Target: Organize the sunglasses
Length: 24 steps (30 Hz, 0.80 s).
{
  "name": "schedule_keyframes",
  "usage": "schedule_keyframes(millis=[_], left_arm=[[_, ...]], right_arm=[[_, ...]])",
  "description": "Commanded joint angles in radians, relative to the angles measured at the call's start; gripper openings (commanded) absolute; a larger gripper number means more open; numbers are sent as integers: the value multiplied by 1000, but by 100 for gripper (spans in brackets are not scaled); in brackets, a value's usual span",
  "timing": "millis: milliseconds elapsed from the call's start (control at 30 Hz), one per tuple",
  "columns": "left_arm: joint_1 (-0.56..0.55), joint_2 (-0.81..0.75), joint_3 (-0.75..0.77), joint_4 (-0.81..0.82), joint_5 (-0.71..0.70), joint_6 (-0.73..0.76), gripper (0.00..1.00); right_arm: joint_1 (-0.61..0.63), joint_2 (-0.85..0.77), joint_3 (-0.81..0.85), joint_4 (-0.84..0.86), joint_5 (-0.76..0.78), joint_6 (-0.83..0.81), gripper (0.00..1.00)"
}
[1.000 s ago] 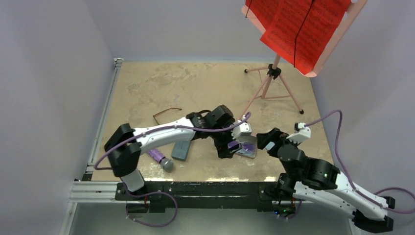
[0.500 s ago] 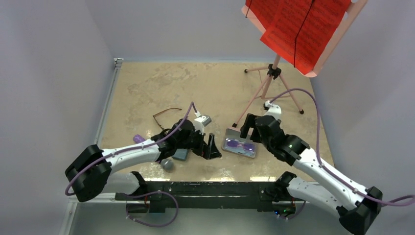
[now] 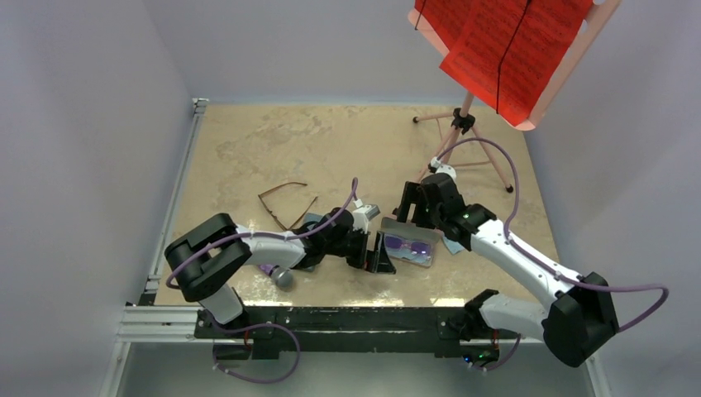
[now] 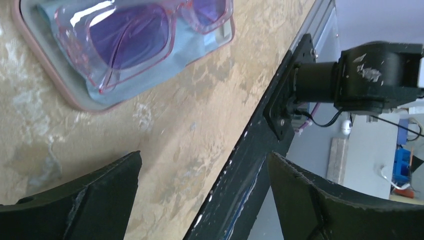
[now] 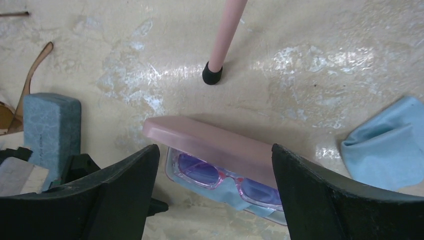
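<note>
The translucent pink-purple sunglasses (image 4: pixel 140 37) (image 5: pixel 220 176) lie on a light blue cloth inside an open pink case (image 3: pixel 409 248). The case's raised lid (image 5: pixel 220 142) faces the back of the table. My right gripper (image 5: pixel 215 150) (image 3: pixel 411 207) stands open behind the case, one finger on each side of the lid and neither touching it. My left gripper (image 4: pixel 204 160) (image 3: pixel 380 252) is open at the case's left end, low over the table, holding nothing. The dark brown sunglasses (image 3: pixel 285 207) lie unfolded on the table to the left.
A blue-grey case (image 5: pixel 50 125) (image 3: pixel 312 220) sits beside my left arm. A purple microphone with a grey head (image 3: pixel 277 273) lies near the front edge. A loose light blue cloth (image 5: pixel 387 145) is right of the pink case. A pink music stand's tripod (image 3: pixel 463 153) stands behind, one foot (image 5: pixel 212 75) near the lid.
My right arm swung from the right to behind the pink case, its jaws narrowing slightly. My left gripper pulled back left from the case, then returned to its left end.
</note>
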Motion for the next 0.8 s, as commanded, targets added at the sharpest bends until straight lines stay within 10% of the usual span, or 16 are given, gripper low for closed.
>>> schedule_keyframes(millis=[0,767], left_arm=[[-9,21,70,71,-68,-18,100],[-9,132,75,189,-85,-78,100]], right_arm=[[-8,27,-8,48,-91,7,85],[54,-19,-232,205,-286,101,69]])
